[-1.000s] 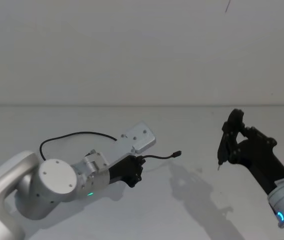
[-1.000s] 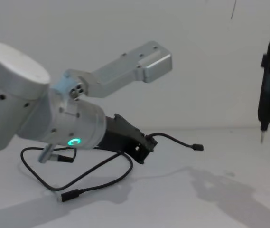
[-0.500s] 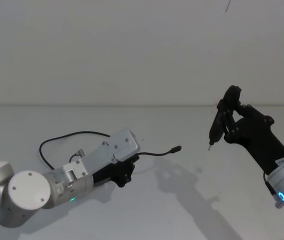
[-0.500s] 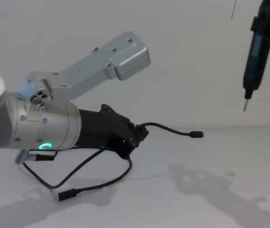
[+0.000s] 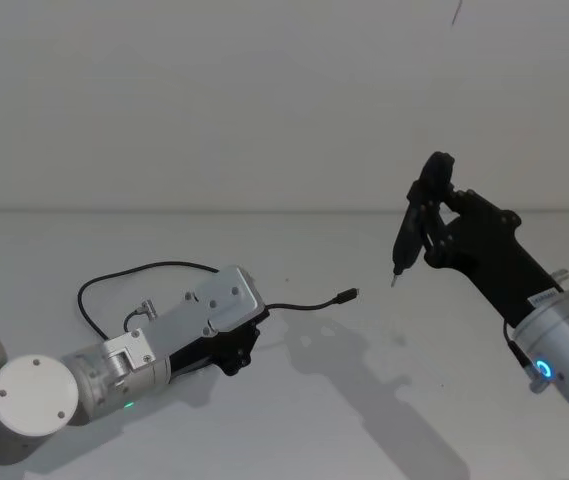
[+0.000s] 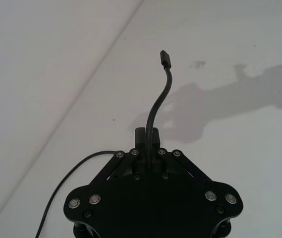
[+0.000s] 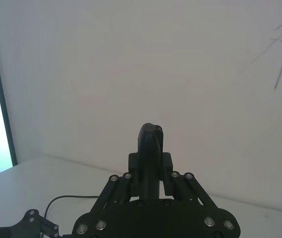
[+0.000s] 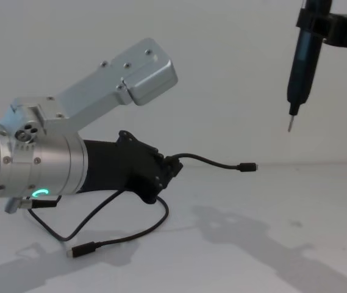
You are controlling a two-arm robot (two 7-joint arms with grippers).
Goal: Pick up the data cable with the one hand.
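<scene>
The data cable [image 5: 154,268] is a thin black cord. Its far end loops on the white table and its larger plug [image 8: 82,249] lies flat there. My left gripper [image 5: 254,325], the black hand with the green ring on a silver wrist, is shut on the cord near its small plug [image 5: 347,295]. That short length sticks out forward in the air. The left wrist view shows the cord [image 6: 156,109] pinched between the fingers [image 6: 140,139]. From the side, the left gripper [image 8: 168,169] hovers just above the table.
My right gripper [image 5: 432,222] is up at the right, shut on a slim black pen-like tool [image 8: 300,58] whose metal tip [image 5: 394,281] points down. A short stub lead [image 5: 144,310] with a metal plug hangs at my left wrist. A white wall stands behind the table.
My left gripper has drawn back to the left with the cable end, and the hand now sits slightly higher. The right arm has lifted the pen tool and moved it leftward.
</scene>
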